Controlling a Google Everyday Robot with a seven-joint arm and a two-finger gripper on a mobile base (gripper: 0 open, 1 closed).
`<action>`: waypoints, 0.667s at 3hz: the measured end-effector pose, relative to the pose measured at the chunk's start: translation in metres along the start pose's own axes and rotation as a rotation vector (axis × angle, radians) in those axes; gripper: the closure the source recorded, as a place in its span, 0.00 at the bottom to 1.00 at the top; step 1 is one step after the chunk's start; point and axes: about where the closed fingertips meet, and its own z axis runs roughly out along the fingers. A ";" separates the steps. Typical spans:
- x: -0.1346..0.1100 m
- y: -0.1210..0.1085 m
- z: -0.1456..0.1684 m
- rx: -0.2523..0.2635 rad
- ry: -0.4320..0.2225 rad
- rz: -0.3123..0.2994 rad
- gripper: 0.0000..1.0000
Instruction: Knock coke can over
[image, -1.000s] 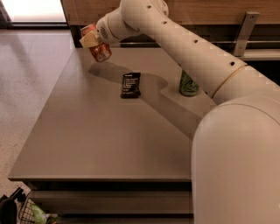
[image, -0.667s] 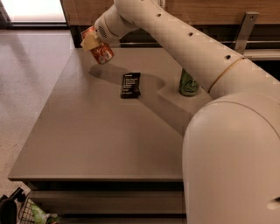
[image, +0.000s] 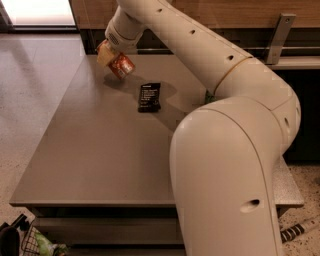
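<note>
The coke can (image: 121, 65) is a small red-orange can with white markings. It is tilted, its top leaning toward the gripper, at the far left of the grey table (image: 100, 150). My gripper (image: 107, 53) is at the can's upper end and appears shut on it, holding it at a slant just above the tabletop. The arm reaches in from the right across the table's back.
A flat black packet (image: 149, 96) lies on the table just right of the can. A sliver of green (image: 206, 98) shows behind the arm's elbow. The big arm body (image: 225, 175) blocks the right side. The floor (image: 35, 80) lies to the left.
The arm's elbow and body have swung closer and now cover the green can. The gripper and the tilted coke can have moved lower, and the can leans further.
</note>
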 end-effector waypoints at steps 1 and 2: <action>0.008 -0.001 0.018 -0.014 0.091 -0.022 1.00; 0.010 0.008 0.050 -0.078 0.138 -0.055 1.00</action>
